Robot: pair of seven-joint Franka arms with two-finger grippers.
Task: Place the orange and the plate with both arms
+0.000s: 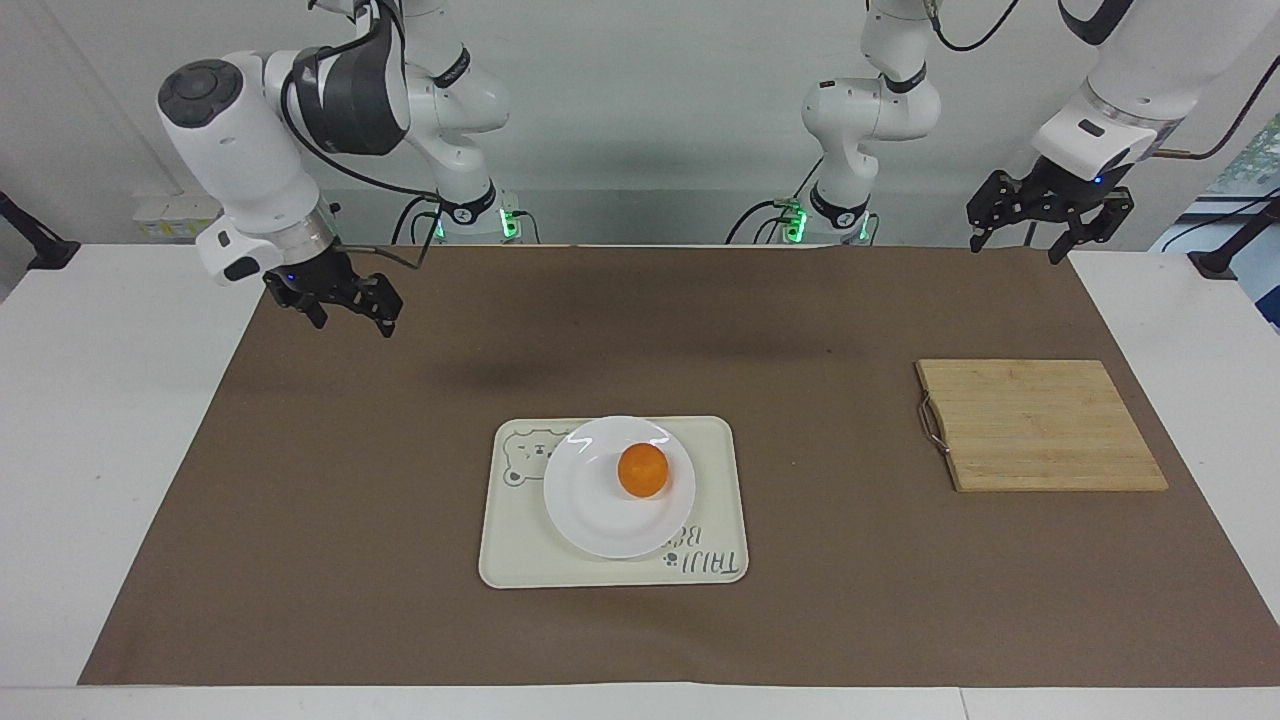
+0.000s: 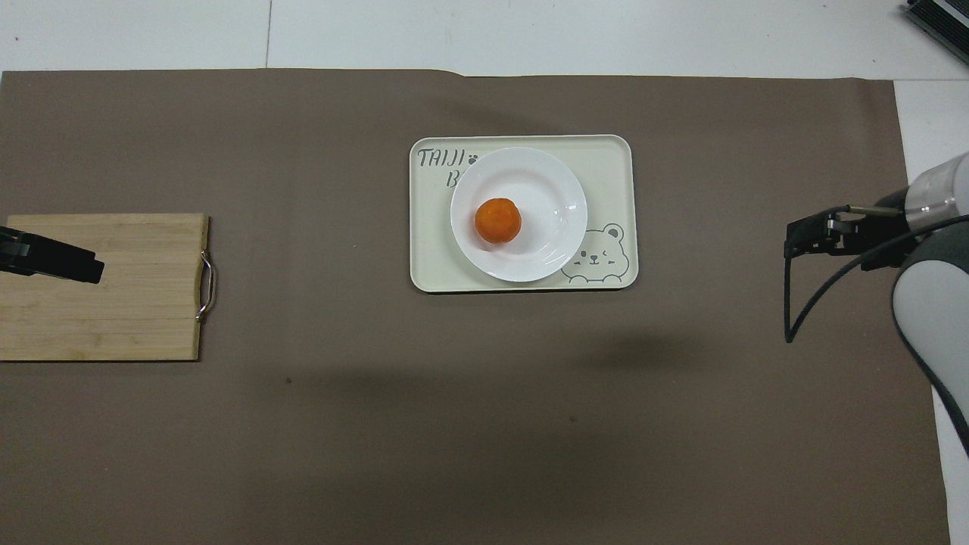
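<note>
Orange on plate; tray beneath.

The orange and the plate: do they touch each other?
Touching. The facing view shows the orange resting directly on the plate, with no gap beneath it.

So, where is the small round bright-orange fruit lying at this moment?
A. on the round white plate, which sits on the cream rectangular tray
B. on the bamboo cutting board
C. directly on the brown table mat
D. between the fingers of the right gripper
A: the small round bright-orange fruit rests on the round white plate, which sits on the cream rectangular tray; neither gripper is near it.
</note>
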